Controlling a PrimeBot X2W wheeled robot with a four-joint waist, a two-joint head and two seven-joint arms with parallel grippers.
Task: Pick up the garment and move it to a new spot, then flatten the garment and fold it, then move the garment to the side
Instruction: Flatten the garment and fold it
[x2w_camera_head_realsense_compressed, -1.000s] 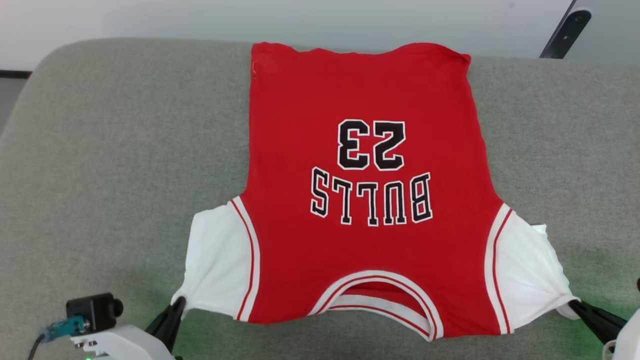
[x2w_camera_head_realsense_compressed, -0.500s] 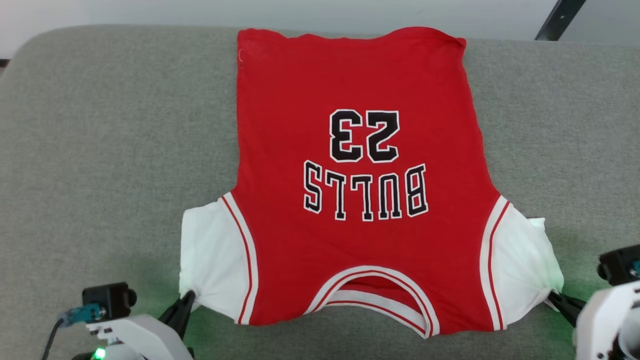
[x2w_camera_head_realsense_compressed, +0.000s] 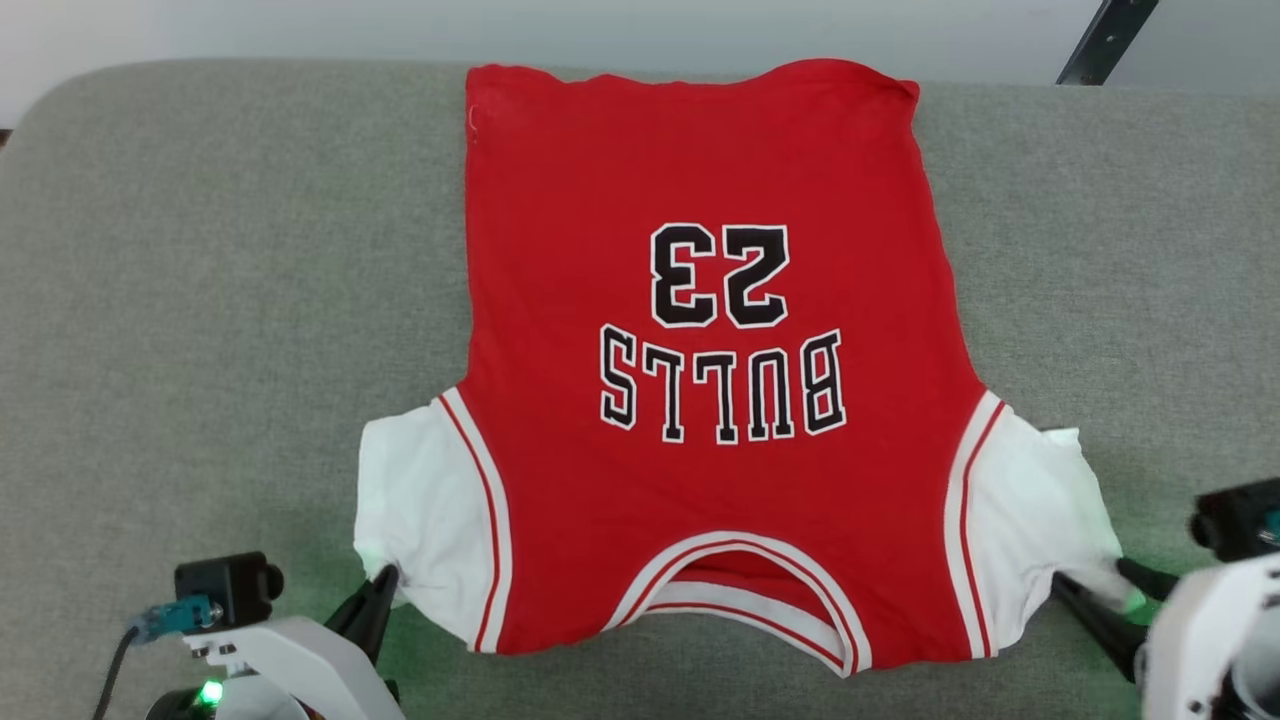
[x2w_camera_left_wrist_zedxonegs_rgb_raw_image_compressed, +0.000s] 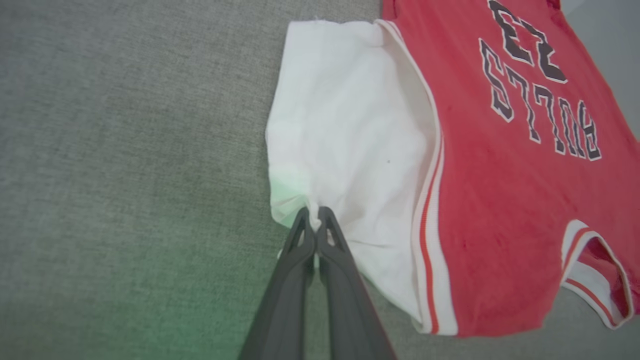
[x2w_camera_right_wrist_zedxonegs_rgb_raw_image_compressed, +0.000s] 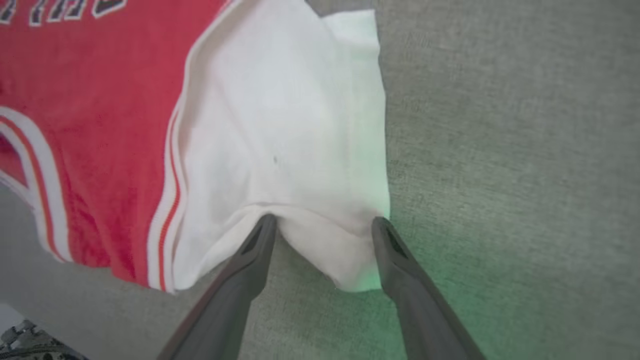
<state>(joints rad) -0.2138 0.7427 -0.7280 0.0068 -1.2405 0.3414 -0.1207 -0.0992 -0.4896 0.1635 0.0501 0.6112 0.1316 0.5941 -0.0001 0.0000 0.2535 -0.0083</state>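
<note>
The garment (x2w_camera_head_realsense_compressed: 700, 300), a red jersey with white sleeves and black "BULLS 23" lettering, lies spread flat on the grey cushion, collar toward me. My left gripper (x2w_camera_head_realsense_compressed: 385, 580) is shut on the corner of the white left sleeve (x2w_camera_left_wrist_zedxonegs_rgb_raw_image_compressed: 345, 140), seen pinched in the left wrist view (x2w_camera_left_wrist_zedxonegs_rgb_raw_image_compressed: 315, 215). My right gripper (x2w_camera_head_realsense_compressed: 1095, 580) stands open, its two fingers either side of the white right sleeve's corner (x2w_camera_right_wrist_zedxonegs_rgb_raw_image_compressed: 295, 140); in the right wrist view (x2w_camera_right_wrist_zedxonegs_rgb_raw_image_compressed: 325, 222) the cloth lies loose between the spread fingers.
The grey upholstered surface (x2w_camera_head_realsense_compressed: 200, 300) stretches wide to both sides of the jersey. A pale wall runs behind its far edge, with a dark slanted bar (x2w_camera_head_realsense_compressed: 1105, 40) at the top right.
My right gripper has opened and let go of the right sleeve's corner. Both grippers came inward and the sleeves slackened. The head view shifted slightly.
</note>
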